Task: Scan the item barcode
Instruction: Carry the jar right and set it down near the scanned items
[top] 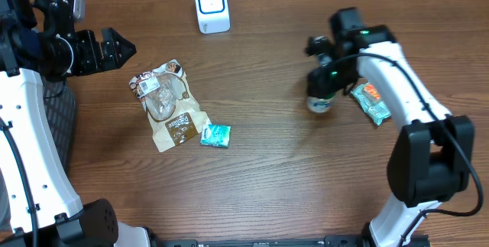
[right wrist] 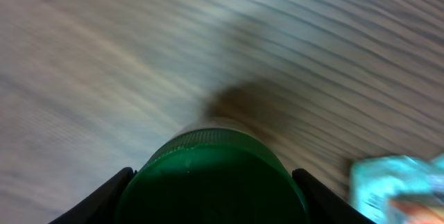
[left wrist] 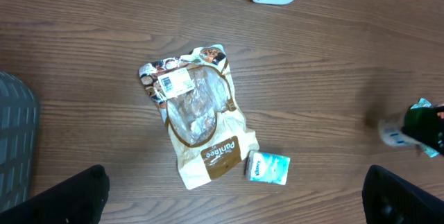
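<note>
— Spotting the right hand (top: 324,79) where?
— At 3 o'clock on the counter (top: 290,186), arm bent in from the near edge, pointing straight down. Clamped on the green cap (right wrist: 215,175) of a bottle (top: 321,103), fingers (right wrist: 114,193) snug on both sides. Lifted, not standing.
— And the left hand (top: 122,48)?
— Out at 10 o'clock, slanted steeply down, aimed toward the middle, spread wide, gripping nothing.
— Counting what else?
— One white scanner (top: 212,6) at 12 o'clock. One brown snack bag (top: 170,109) toward 9 o'clock of centre. One teal tissue pack (top: 215,134) just beside its 4 o'clock corner. One orange-and-green packet (top: 372,102) at the bottle's 3 o'clock. One bottle, two hands.
</note>
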Tool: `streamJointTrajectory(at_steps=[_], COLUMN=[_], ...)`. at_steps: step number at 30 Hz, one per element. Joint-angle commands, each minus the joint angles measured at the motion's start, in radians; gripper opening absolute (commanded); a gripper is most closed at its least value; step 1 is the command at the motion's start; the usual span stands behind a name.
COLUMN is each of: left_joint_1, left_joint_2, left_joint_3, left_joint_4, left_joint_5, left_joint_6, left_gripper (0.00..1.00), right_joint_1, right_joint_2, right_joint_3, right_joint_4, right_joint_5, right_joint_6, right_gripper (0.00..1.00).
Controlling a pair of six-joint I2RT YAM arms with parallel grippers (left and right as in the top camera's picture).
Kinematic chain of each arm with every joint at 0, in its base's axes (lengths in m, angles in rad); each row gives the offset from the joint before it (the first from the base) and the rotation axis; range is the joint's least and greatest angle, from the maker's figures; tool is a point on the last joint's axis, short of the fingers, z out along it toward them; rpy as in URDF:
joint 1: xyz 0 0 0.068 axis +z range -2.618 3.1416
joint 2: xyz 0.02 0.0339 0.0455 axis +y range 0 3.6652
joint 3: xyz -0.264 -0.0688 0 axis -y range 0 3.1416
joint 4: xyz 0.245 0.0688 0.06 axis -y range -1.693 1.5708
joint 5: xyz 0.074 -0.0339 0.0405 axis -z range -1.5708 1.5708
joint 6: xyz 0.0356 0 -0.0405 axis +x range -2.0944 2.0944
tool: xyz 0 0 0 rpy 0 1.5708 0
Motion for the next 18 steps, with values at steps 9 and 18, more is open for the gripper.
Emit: streamJointTrajectory(at_steps=[9, 18], left_joint_1=[0.001, 0.001], left_joint_2=[-0.011, -0.011], left_joint_3=[0.013, 0.013], left_joint_4=[0.002, 0.002], left_joint_5=[0.010, 0.010], left_joint_6=[0.020, 0.020], left_gripper=[1.00, 0.99], right_joint_1=[-0.205, -0.209], right_joint_2=[0.005, 0.008], right_joint_3=[-0.051, -0.068], right_joint_4=[0.102, 0.128], right_joint_5=[-0.007, 0.026], right_joint_6=[0.065, 0.065], right_gripper=[0.31, 0.31])
